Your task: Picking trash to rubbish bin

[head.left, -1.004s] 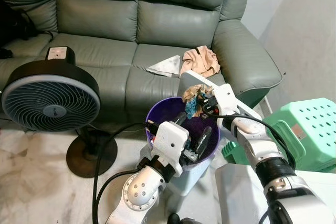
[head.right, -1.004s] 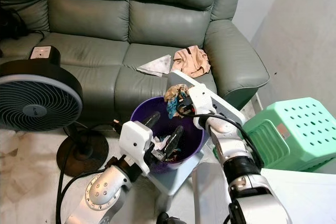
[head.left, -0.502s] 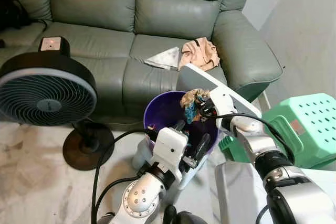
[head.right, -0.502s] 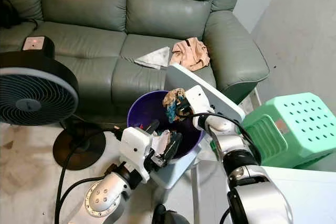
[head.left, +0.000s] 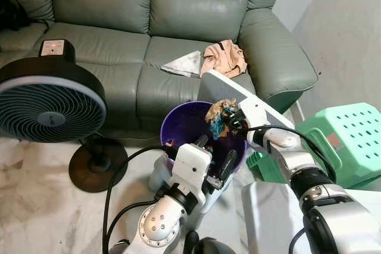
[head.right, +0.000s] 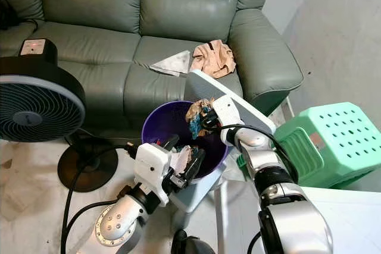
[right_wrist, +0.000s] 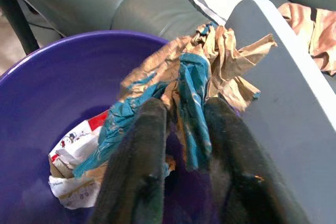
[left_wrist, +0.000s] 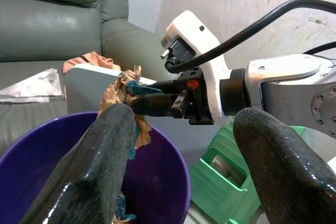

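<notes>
We see a grey-green leather sofa (head.left: pixel 149 22) behind a black floor fan (head.left: pixel 50 105). In front stands a purple rubbish bin (head.left: pixel 178 126) with a grey board behind it. Our right end effector (head.left: pixel 229 120) pinches a crumpled brown and teal wrapper (head.left: pixel 217 114) above the bin's opening. Our left end effector (head.left: pixel 214 159) hangs at the bin's near rim, fingers spread apart and empty.

Home living room: green leather sofa (head.left: pixel 161 22) with cloth (head.left: pixel 224 59) on its seat, floor fan (head.left: pixel 50 108) in front of it on marble floor (head.left: pixel 36 206), green plastic stool (head.left: pixel 351 141) off its right arm.
</notes>
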You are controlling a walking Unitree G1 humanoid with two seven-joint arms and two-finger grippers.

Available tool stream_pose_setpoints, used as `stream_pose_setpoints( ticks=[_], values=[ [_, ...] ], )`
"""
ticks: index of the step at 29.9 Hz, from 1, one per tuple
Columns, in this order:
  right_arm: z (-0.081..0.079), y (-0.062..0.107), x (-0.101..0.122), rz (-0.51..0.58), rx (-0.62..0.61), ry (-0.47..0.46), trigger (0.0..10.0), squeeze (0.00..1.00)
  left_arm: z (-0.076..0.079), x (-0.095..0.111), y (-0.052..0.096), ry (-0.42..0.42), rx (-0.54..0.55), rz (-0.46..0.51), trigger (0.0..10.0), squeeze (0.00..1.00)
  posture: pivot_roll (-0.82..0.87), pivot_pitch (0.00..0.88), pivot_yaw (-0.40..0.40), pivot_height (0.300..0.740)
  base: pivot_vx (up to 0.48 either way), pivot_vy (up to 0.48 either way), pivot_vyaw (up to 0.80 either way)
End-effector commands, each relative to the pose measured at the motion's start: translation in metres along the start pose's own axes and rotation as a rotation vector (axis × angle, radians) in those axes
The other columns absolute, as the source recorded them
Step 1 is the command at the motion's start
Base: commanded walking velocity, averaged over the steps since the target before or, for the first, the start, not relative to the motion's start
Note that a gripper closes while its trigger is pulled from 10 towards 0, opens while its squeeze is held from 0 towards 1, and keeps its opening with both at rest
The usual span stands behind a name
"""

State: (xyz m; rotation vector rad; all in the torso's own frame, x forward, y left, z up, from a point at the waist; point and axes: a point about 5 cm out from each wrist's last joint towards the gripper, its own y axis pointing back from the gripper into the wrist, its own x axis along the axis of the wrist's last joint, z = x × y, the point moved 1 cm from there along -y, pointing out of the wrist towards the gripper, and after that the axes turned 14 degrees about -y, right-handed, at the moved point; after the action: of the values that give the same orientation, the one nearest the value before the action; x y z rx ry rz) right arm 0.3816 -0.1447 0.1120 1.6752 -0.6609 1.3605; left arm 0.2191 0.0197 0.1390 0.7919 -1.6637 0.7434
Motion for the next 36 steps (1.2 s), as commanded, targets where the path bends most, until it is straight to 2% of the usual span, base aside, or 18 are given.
stream_pose_setpoints(
  ticks=[1, 13, 19, 21, 22, 24, 25, 27, 28, 29, 32, 33, 35, 36],
  values=[
    [0.005, 0.002, 0.000, -0.005, -0.006, -0.012, 10.0, 1.00, 0.020, 0.012, -0.001, 0.054, -0.043, 0.038, 10.0, 0.00, 0.07, 0.223, -0.186, 0.740, 0.000, 0.000, 0.00],
    [0.003, 0.002, 0.003, 0.012, 0.030, -0.021, 10.0, 1.00, 0.018, 0.011, -0.001, 0.057, -0.039, 0.041, 10.0, 0.00, 0.07, 0.211, -0.185, 0.740, 0.000, 0.000, 0.00],
    [0.002, 0.002, 0.009, 0.060, 0.053, -0.040, 10.0, 1.00, 0.010, 0.011, -0.003, 0.039, -0.024, 0.049, 10.0, 0.00, 0.08, 0.199, -0.180, 0.740, 0.000, 0.000, 0.00],
    [0.001, 0.005, 0.016, 0.137, 0.092, -0.043, 10.0, 1.00, 0.002, 0.009, -0.005, 0.010, -0.009, 0.053, 10.0, 0.00, 0.08, 0.188, -0.172, 0.740, 0.000, 0.000, 0.00],
    [0.001, 0.005, 0.016, 0.137, 0.092, -0.043, 10.0, 1.00, 0.002, 0.009, -0.005, 0.010, -0.009, 0.053, 10.0, 0.00, 0.08, 0.188, -0.172, 0.740, 0.000, 0.000, 0.00],
    [0.003, 0.010, 0.024, 0.237, 0.114, -0.093, 10.0, 1.00, -0.009, 0.006, -0.008, -0.049, 0.014, 0.049, 10.0, 0.00, 0.09, 0.179, -0.167, 0.740, 0.000, 0.000, 0.00],
    [0.003, 0.011, 0.025, 0.243, 0.115, -0.097, 10.0, 1.00, -0.010, 0.006, -0.008, -0.052, 0.016, 0.049, 10.0, 0.00, 0.09, 0.179, -0.167, 0.740, 0.000, 0.000, 0.00],
    [0.003, 0.016, 0.032, 0.339, 0.134, -0.138, 10.0, 1.00, -0.027, 0.004, -0.012, -0.078, 0.076, 0.047, 10.0, 0.00, 0.09, 0.165, -0.156, 0.740, 0.000, 0.000, 0.00],
    [0.004, 0.018, 0.033, 0.368, 0.136, -0.151, 10.0, 0.91, -0.034, 0.002, -0.014, -0.085, 0.098, 0.042, 10.0, 0.00, 0.09, 0.151, -0.147, 0.740, 0.000, 0.000, 0.00],
    [0.005, 0.019, 0.034, 0.386, 0.124, -0.164, 10.0, 0.00, -0.043, 0.001, -0.016, -0.090, 0.126, 0.030, 10.0, 0.00, 0.09, 0.151, -0.147, 0.740, 0.000, 0.000, 0.00],
    [0.007, 0.026, 0.036, 0.462, 0.092, -0.215, 10.0, 0.00, -0.073, 0.002, -0.024, -0.084, 0.203, 0.033, 10.0, 0.00, 0.08, 0.113, -0.124, 0.740, 0.000, 0.000, 0.00],
    [0.008, 0.027, 0.036, 0.475, 0.084, -0.222, 10.0, 0.00, -0.079, 0.003, -0.026, -0.086, 0.216, 0.032, 10.0, 0.00, 0.08, 0.113, -0.124, 0.740, 0.000, 0.000, 0.00],
    [0.012, 0.033, 0.037, 0.519, 0.021, -0.225, 10.0, 0.00, -0.097, 0.005, -0.031, -0.099, 0.254, 0.030, 10.0, 0.00, 0.07, 0.090, -0.109, 0.740, 0.000, 0.000, 0.00],
    [0.012, 0.033, 0.037, 0.519, 0.021, -0.225, 10.0, 0.00, -0.097, 0.005, -0.031, -0.099, 0.254, 0.030, 10.0, 0.00, 0.07, 0.090, -0.109, 0.740, 0.000, 0.000, 0.00]
  ],
)
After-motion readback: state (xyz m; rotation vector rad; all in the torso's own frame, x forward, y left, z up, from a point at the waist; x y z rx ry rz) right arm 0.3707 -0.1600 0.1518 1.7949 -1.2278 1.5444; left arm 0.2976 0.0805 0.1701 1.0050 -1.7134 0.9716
